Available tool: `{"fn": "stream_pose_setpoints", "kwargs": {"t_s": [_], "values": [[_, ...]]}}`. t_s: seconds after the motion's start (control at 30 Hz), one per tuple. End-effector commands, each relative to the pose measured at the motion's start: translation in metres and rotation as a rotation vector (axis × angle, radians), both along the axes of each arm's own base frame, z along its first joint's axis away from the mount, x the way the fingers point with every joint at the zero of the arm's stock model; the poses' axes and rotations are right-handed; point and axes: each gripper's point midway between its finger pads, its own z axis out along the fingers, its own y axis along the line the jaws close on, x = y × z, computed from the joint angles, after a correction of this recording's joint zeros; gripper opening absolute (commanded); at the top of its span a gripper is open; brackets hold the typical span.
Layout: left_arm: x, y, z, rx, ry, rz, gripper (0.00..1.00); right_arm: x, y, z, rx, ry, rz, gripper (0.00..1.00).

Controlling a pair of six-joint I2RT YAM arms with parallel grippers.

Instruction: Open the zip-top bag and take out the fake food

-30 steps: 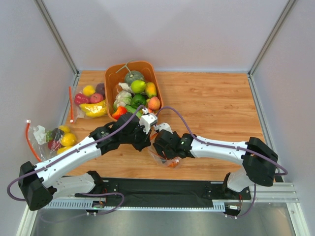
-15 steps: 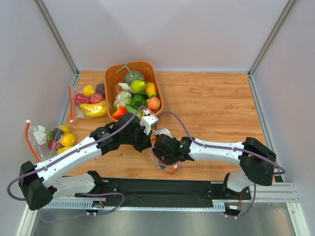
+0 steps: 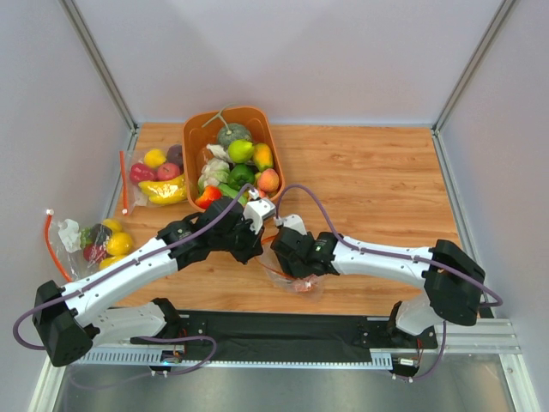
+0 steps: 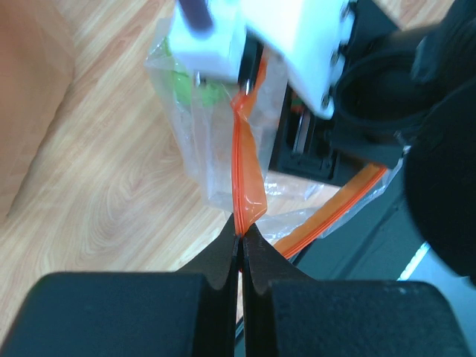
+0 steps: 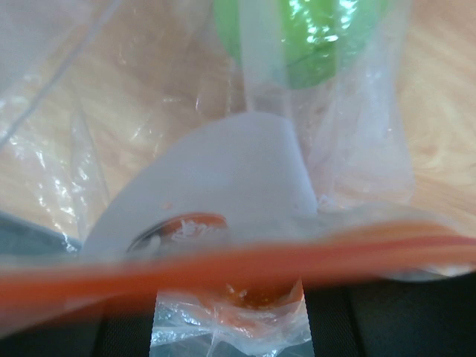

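The zip-top bag [image 3: 297, 279] lies near the table's front edge between my two grippers. My left gripper [image 4: 242, 234] is shut on the bag's red-orange zip strip [image 4: 245, 167]; in the top view it [image 3: 257, 225] is just up-left of the bag. My right gripper [image 3: 287, 249] is right over the bag mouth. In the right wrist view the zip strip [image 5: 223, 264] runs blurred across its fingertips and hides them. The fake food is inside the bag: a green fruit [image 5: 312, 37] and an orange-red one [image 5: 260, 294], near the white label [image 5: 216, 178].
An orange basket [image 3: 199, 129] of fruit stands at the back left. Two other filled bags lie at the left: one with a banana [image 3: 157, 176], one with a white lump [image 3: 90, 240]. A black mat [image 3: 283, 330] runs along the near edge.
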Motion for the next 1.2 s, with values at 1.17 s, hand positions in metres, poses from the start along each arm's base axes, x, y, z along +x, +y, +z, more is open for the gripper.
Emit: {"fn": "stream_pose_setpoints", "kwargs": {"t_s": [1.17], "values": [[0.014, 0.005, 0.006, 0.026, -0.053, 0.041, 0.00, 0.024, 0.048, 0.164, 0.601, -0.171, 0.122, 0.14]]}}
